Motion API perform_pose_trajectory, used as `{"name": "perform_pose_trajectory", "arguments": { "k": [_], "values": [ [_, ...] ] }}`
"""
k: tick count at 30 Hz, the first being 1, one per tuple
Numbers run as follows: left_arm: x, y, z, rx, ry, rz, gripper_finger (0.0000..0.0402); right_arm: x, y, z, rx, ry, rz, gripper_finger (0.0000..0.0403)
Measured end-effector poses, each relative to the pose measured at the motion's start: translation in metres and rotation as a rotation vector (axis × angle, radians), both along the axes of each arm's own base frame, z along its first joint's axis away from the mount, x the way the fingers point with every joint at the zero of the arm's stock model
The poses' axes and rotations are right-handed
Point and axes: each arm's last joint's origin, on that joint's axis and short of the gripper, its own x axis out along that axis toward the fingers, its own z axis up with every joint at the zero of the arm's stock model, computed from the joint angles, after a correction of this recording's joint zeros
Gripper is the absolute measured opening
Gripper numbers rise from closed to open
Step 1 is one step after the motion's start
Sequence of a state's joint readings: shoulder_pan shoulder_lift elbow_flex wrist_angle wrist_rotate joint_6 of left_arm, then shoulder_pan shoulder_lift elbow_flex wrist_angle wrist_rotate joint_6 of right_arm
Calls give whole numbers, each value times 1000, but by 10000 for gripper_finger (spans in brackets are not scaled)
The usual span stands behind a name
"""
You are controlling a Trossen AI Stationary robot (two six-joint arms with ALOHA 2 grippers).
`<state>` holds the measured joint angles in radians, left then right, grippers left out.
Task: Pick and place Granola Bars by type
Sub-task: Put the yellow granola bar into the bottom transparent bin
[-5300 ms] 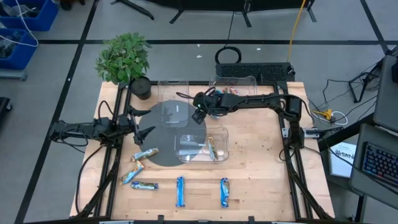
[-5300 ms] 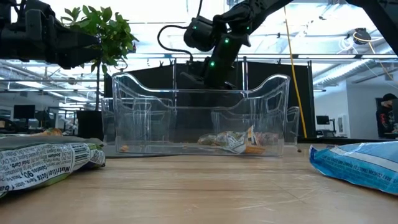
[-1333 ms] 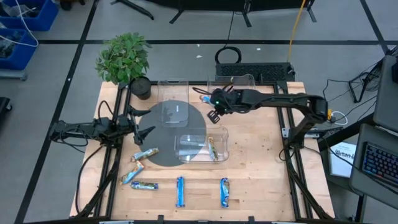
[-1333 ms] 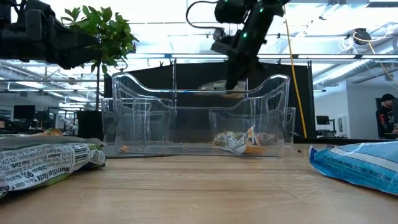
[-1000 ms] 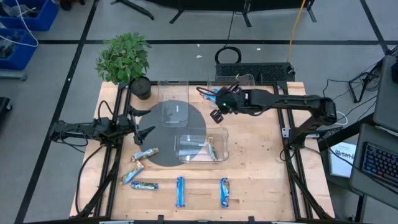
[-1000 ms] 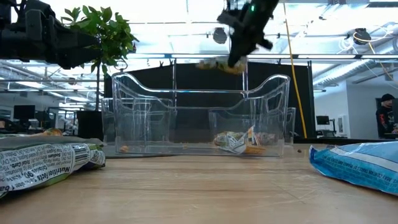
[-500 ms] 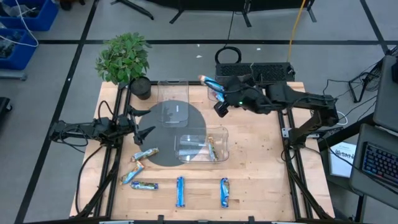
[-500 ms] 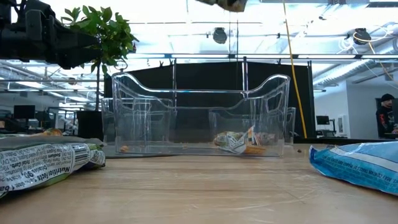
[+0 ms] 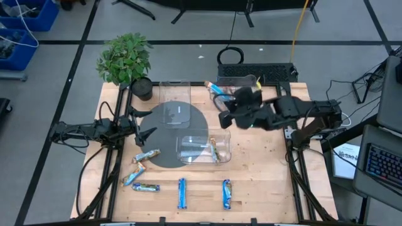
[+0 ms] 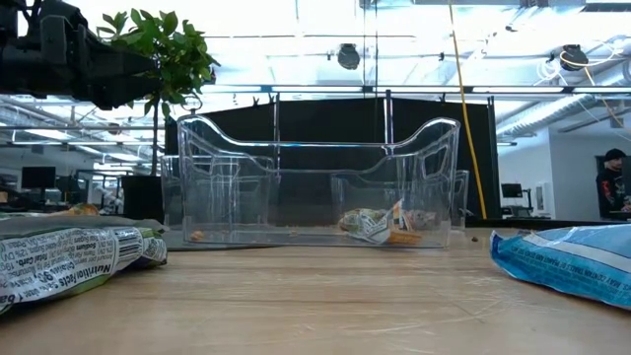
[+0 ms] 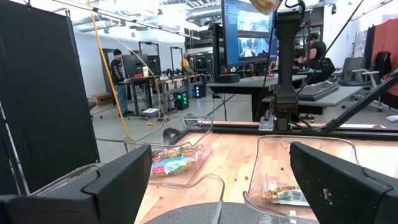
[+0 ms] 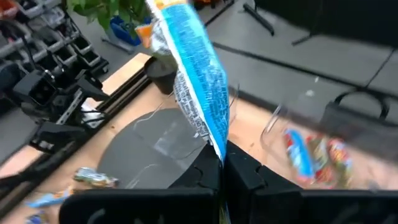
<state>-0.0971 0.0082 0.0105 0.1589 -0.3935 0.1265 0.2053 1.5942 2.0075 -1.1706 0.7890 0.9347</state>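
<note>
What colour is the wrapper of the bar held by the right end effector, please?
Bright blue with white print, best seen in the right wrist view: the held bar.

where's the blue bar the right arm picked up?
High view: the blue bar is pinched in the right hand, held in the air over the back-right clear bin.

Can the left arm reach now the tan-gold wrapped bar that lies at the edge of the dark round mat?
Probably yes. The left gripper hangs open over the table's left side, and the tan-gold wrapped bar lies close by at the dark round mat edge, uncovered. The clear plastic bin sits further right, so nothing seems to block the way.
</note>
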Motion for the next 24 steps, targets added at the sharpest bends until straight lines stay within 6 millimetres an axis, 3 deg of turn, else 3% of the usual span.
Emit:
{"name": "perform_pose_trajectory", "arguments": {
  "k": [13, 24],
  "values": [
    [0, 0, 0, 0, 0, 0, 379, 56, 55, -67, 229, -19, -105, 0],
    [0, 0, 0, 0, 0, 0, 379, 80, 77, -146, 408, 261, -271, 0]
  ]
}}
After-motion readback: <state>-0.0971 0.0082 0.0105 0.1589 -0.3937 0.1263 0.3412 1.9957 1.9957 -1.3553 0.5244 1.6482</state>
